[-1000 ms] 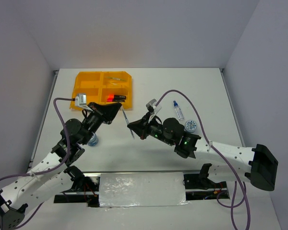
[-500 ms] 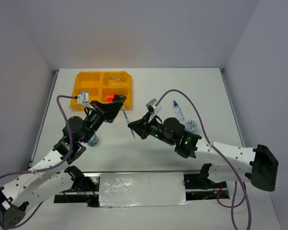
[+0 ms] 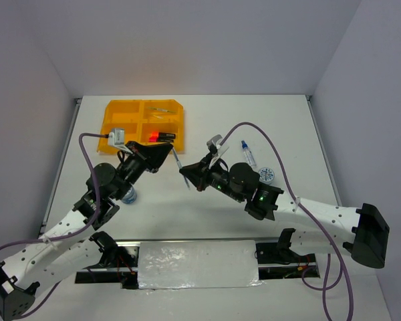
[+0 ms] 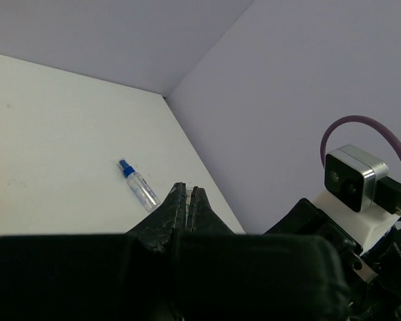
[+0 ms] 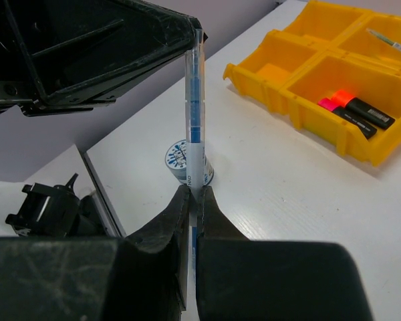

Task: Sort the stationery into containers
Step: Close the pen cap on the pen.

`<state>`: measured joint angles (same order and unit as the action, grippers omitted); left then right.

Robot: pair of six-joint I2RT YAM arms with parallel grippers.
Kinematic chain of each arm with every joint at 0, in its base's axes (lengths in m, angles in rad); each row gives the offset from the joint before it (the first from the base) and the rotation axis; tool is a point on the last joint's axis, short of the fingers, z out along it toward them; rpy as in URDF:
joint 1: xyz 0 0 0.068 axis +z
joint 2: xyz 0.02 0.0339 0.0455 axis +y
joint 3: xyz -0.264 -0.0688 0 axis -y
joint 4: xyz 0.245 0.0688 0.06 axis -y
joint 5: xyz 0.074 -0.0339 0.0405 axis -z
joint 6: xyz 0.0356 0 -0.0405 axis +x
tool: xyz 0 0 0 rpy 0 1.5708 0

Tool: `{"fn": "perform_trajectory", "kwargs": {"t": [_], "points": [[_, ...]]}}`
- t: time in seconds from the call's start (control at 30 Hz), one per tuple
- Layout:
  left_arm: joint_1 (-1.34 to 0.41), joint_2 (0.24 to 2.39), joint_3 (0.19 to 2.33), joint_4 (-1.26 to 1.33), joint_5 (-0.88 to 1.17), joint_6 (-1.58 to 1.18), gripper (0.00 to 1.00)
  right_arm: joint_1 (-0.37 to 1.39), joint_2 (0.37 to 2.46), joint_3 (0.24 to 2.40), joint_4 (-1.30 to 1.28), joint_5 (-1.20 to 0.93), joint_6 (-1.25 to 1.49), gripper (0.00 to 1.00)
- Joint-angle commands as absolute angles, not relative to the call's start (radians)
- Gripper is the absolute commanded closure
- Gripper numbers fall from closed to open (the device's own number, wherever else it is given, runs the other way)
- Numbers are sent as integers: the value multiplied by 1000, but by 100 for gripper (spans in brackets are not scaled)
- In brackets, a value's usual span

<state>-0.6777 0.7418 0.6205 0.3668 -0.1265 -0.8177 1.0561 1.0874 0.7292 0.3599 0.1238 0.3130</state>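
The right gripper (image 5: 192,195) is clenched on a thin pen (image 5: 196,120), upright at frame centre. The closed left gripper (image 4: 188,191) meets its top end. A yellow tray (image 3: 123,112) sits upper left on the white table (image 3: 274,120), between grey walls (image 3: 187,47).

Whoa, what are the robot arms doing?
They are sorting stationery. The right tool is shut on a thin blue pen, holding it up, and the left tool seems to pinch its top end, like a hand-over. The yellow tray already holds markers. A blue-capped bottle and a grey-blue roll wait on the table.
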Motion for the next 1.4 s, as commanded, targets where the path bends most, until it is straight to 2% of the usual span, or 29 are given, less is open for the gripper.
{"fn": "perform_trajectory", "kwargs": {"t": [0.0, 0.07, 0.17, 0.3, 0.4, 0.63, 0.67, 0.73, 0.9, 0.93, 1.07, 1.13, 1.2, 1.37], "points": [[-683, 738, 614, 343, -71, -819, 100, 1046, 1057, 807, 489, 183, 293, 100], [-684, 745, 615, 359, -49, -824, 100, 1045, 1069, 805, 520, 148, 284, 100], [-683, 767, 636, 370, -8, -801, 91, 1046, 1072, 790, 578, 121, 264, 100], [-683, 790, 676, 334, 46, -741, 70, 1048, 1072, 790, 565, 130, 252, 100], [-684, 790, 692, 319, 52, -716, 61, 1048, 1069, 790, 548, 135, 250, 100], [-683, 785, 689, 334, 74, -707, 53, 1048, 1068, 798, 531, 141, 250, 100], [-683, 788, 689, 336, 86, -706, 54, 1048, 1068, 801, 529, 140, 250, 100], [-683, 793, 689, 342, 95, -701, 65, 1048, 1071, 807, 523, 123, 249, 100], [-683, 790, 699, 361, 144, -634, 100, 1048, 1081, 799, 538, 69, 248, 100], [-683, 785, 703, 365, 158, -614, 100, 1046, 1080, 790, 538, 61, 249, 100], [-684, 759, 704, 396, 250, -516, 100, 1029, 1068, 767, 526, 5, 253, 57], [-684, 750, 690, 443, 334, -473, 100, 1005, 1066, 758, 531, -41, 279, 54], [-684, 746, 677, 489, 400, -465, 100, 996, 1068, 761, 529, -80, 288, 55], [-683, 762, 654, 546, 446, -489, 100, 986, 1069, 792, 515, -123, 291, 83]]}}
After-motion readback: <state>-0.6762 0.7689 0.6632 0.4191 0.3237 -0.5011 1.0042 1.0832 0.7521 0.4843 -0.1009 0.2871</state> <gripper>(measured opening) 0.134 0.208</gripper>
